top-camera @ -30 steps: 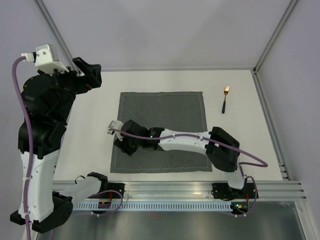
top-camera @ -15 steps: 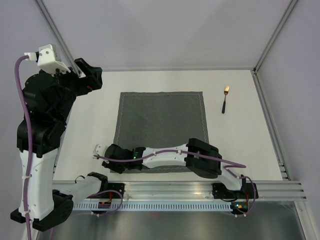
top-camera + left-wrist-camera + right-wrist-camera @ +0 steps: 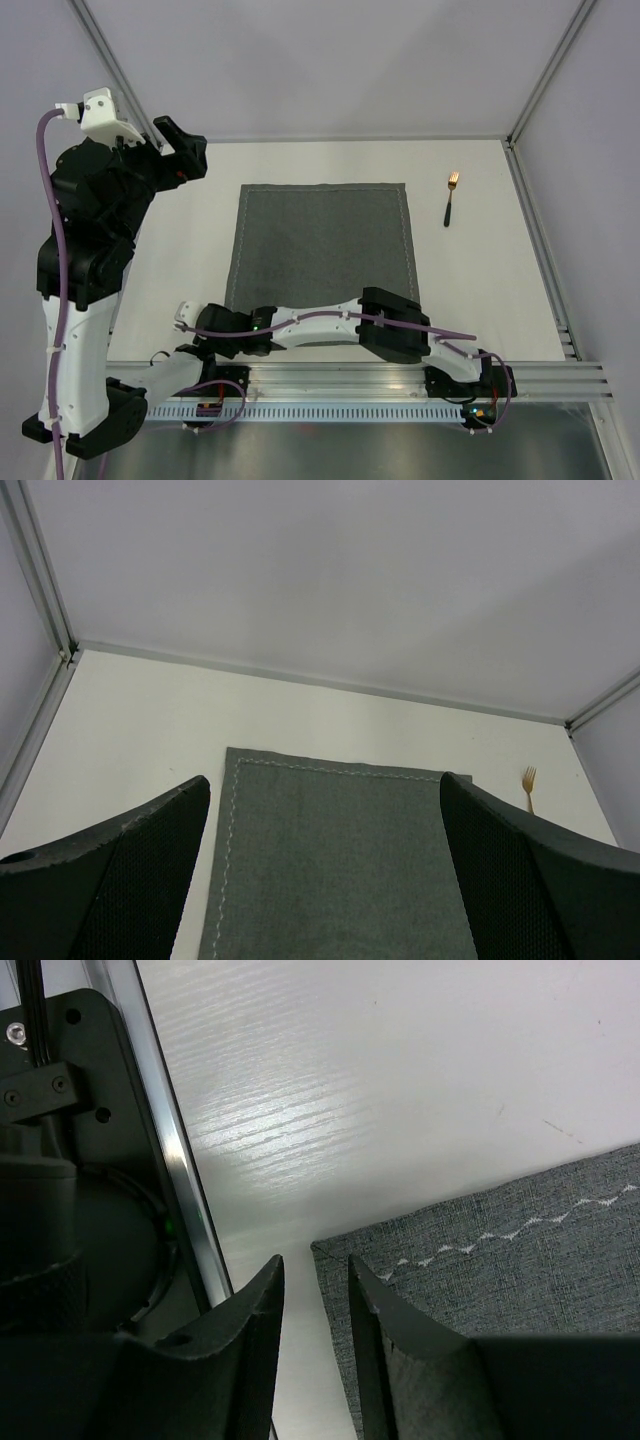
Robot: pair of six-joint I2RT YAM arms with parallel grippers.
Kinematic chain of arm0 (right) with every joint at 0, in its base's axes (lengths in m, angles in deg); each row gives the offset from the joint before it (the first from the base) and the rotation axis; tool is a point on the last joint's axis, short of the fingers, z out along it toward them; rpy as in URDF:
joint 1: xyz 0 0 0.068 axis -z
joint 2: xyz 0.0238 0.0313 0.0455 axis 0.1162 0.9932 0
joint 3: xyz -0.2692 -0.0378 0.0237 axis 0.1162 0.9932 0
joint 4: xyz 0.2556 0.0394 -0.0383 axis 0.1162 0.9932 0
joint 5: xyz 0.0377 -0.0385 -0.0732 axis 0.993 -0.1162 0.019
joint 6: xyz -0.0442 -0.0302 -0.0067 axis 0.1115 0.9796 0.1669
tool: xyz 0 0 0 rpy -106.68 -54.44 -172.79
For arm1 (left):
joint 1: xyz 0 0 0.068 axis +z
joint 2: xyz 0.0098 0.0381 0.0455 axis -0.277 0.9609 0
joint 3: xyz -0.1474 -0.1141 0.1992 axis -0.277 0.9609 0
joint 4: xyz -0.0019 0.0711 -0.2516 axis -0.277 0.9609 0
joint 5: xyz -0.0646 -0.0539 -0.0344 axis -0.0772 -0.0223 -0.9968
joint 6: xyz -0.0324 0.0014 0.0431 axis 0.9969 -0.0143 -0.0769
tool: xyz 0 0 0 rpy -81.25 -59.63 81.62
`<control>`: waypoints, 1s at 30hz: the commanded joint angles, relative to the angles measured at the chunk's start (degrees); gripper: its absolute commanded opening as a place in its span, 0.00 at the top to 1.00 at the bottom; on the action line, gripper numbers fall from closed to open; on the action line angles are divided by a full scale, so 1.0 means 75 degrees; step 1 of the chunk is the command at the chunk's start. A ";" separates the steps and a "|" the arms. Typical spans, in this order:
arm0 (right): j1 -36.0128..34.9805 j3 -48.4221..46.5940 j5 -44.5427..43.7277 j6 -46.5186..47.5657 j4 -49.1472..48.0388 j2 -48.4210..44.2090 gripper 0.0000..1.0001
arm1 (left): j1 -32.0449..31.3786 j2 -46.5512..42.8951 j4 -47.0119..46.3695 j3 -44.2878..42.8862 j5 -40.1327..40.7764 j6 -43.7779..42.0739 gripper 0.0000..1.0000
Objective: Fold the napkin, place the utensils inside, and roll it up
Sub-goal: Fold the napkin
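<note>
The napkin (image 3: 322, 245), a dark grey cloth with a pale stitched line, lies flat in the middle of the table. It also shows in the left wrist view (image 3: 340, 870). The utensil, a gold fork (image 3: 450, 198) with a black handle, lies on the table to its far right, and shows small in the left wrist view (image 3: 528, 783). My right gripper (image 3: 218, 332) reaches across the near edge to the napkin's near-left corner (image 3: 345, 1260). Its jaws stand a narrow gap apart, astride that corner's edge. My left gripper (image 3: 182, 150) is raised high at the far left, open wide and empty.
The white table (image 3: 480, 280) has an aluminium rail (image 3: 350, 375) along its near edge, close beside the right gripper. It shows in the right wrist view (image 3: 180, 1160). Grey walls and corner posts (image 3: 540, 80) enclose the back and sides.
My right arm swung from over the napkin's left-middle part down and nearer, to the near-left corner by the rail. The left arm barely moved. Napkin and fork stayed put.
</note>
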 commanded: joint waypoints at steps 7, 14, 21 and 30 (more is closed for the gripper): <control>-0.0107 -0.0379 -0.0332 -0.0151 0.0231 0.0338 0.57 | 0.0042 -0.0002 0.0138 -0.0019 0.0143 0.0014 0.00; -0.0107 -0.0519 -0.0449 -0.0140 0.0278 0.0560 0.55 | 0.0042 -0.0002 0.0138 0.0027 0.0143 -0.0021 0.00; -0.0095 -0.0438 -0.0566 -0.0163 0.0243 0.0690 0.55 | 0.0042 -0.0049 0.0138 0.0063 0.0190 -0.0068 0.00; -0.0013 -0.0191 -0.0554 -0.0269 0.0196 0.0631 0.55 | 0.0042 -0.0049 0.0114 0.0203 0.0295 -0.0127 0.00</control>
